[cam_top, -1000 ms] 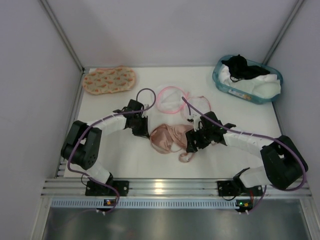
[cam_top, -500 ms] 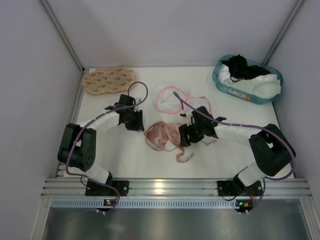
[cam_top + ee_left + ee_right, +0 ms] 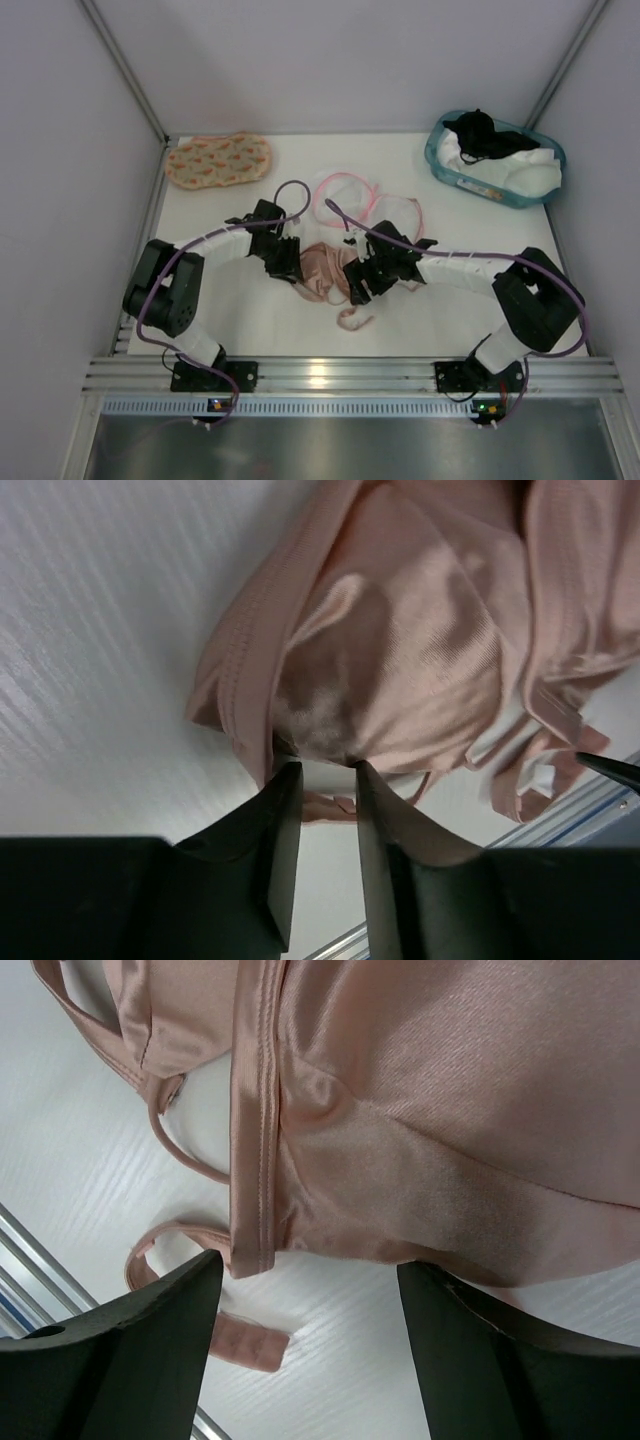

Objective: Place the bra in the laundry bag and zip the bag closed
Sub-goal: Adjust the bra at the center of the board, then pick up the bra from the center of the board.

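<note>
Eyes on the bra point(image 3: 322, 268): salmon-pink, satiny, bunched into a soft heap at mid-counter, flanked by the two grippers. Shows a glossy sheen over the cups up close, a stitched hem band along one edge, thin straps looping out toward the near edge of the counter point(image 3: 230, 320). Lies on the white surface, not lifted.

Over to the left gripper point(image 3: 322, 768): jaws only narrowly apart, tips right up against the folded rim of a cup, white counter showing through the gap. Looks like contact rather than a pinch.

Now the right gripper point(image 3: 310, 1268): jaws spread wide, low over the other cup's hem, straddling it without clamping. Just below the tips, a strap loop and its small tab.

Beyond the bra, toward the far side: the laundry bag point(image 3: 345, 198), round white mesh with a pink zipper rim, lying flat. Sits very near the bra's far strap; touching or not, cannot tell. Zipped or unzipped, cannot tell either.

In the way between bra and bag: the wrist end of the right arm point(image 3: 460, 270), angled across the gap.

Farther off: an orange-printed padded piece point(image 3: 218, 160) at the far left, a teal basket point(image 3: 437, 158) of black and white laundry at the far right, both well apart from the bra.
</note>
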Tool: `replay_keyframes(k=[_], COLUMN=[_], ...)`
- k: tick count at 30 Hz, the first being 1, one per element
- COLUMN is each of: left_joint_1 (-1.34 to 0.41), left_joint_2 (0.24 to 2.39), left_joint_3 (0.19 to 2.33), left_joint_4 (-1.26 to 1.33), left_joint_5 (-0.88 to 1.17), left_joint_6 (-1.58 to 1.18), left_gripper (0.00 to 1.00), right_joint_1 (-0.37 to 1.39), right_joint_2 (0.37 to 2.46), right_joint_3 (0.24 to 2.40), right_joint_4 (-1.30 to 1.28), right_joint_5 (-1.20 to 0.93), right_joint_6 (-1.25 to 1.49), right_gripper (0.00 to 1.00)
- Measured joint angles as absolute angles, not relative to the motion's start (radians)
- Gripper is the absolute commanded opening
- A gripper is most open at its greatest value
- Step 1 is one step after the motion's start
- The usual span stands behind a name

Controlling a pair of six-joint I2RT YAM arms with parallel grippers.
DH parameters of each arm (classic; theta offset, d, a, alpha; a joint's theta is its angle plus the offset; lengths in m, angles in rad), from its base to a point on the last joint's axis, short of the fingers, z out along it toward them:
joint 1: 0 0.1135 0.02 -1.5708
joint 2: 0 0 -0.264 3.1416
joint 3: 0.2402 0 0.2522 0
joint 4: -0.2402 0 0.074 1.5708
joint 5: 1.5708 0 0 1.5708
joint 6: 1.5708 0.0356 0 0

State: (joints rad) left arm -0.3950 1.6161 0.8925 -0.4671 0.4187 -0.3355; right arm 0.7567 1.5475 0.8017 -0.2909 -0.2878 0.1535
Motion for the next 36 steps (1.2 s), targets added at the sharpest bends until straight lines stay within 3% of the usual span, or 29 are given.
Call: replay_keyframes(k=[5,8,14,21,27,36], left_joint_1=[-0.387,-0.381,-0.360,-0.358,-0.358,-0.358], left_joint_2=[1.672,1.681,1.694,1.613,1.461,1.565], left_joint_3=[0.935,0.979,1.076,1.062,0.962,0.922], left_joint_4=[-0.498,-0.499,-0.498,-0.494,-0.500,-0.508], left_joint_5=[0.348,0.286,0.126,0.105,0.160,0.122], left_joint_6=[-0.336,-0.310,-0.204,-0.156,-0.244,-0.320], left_gripper=[0.18,0.18,0.39,0.48,0.50,0.49], right_joint_1=[0.736,0.696,0.578,0.570,0.728,0.763], right_joint_2=[1.625,1.650,1.684,1.642,1.555,1.633], right_joint_3=[0.886,0.913,0.970,0.970,0.931,0.919], right_joint_4=[-0.319,-0.325,-0.353,-0.435,-0.428,-0.393], right_joint_5=[-0.281,-0.281,-0.230,-0.244,-0.255,-0.215], right_joint_6=[0.164,0.170,0.159,0.189,0.260,0.329], right_gripper=[0.68,0.65,0.64,0.69,0.73,0.72])
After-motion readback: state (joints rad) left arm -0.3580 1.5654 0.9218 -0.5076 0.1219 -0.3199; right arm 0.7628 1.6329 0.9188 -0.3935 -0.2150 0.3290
